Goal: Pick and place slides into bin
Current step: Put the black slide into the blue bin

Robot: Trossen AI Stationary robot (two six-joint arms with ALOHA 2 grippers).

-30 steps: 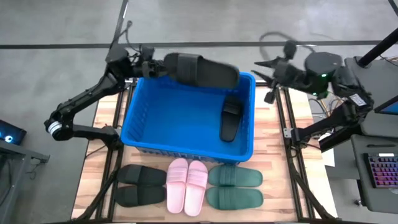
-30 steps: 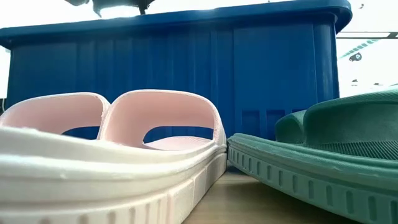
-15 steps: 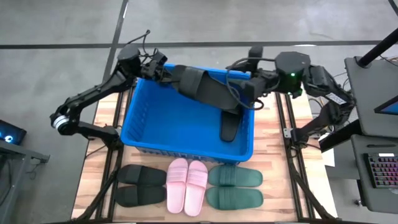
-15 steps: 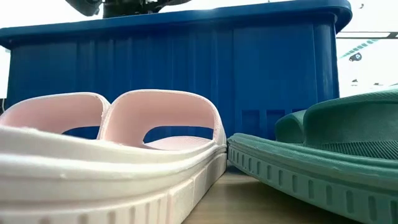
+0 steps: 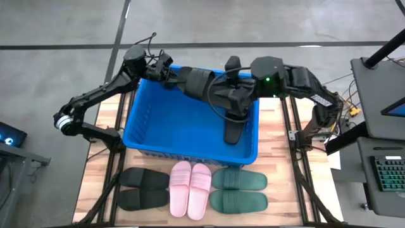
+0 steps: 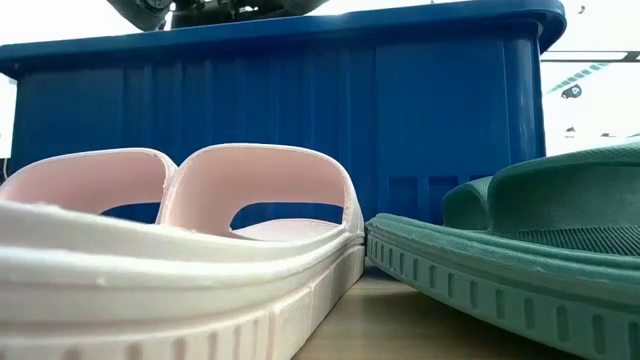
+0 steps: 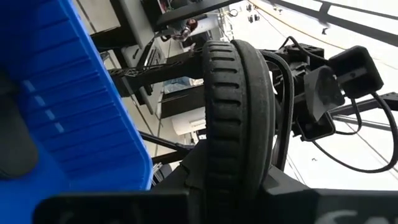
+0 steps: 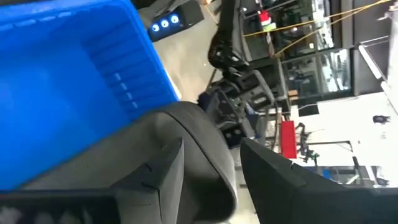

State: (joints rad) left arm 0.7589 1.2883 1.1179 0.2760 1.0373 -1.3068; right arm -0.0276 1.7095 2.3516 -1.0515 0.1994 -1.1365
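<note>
The L gripper (image 5: 166,75) is clamped on one end of a black slide (image 5: 201,85) over the blue bin's (image 5: 142,120) far edge. The R gripper (image 5: 235,95) has its fingers apart round the other end — another black slide (image 5: 235,125) lies in the bin, just below it.

Eight slides in all: four black, two light pink, two dark green. One black slide (image 5: 204,87) hangs over the far rim of the single blue bin (image 5: 142,120), and one black slide (image 5: 235,120) lies inside it. Along the surface's near edge sit a black pair (image 5: 143,189), a pink pair (image 5: 190,188) and a green pair (image 5: 238,192).
</note>
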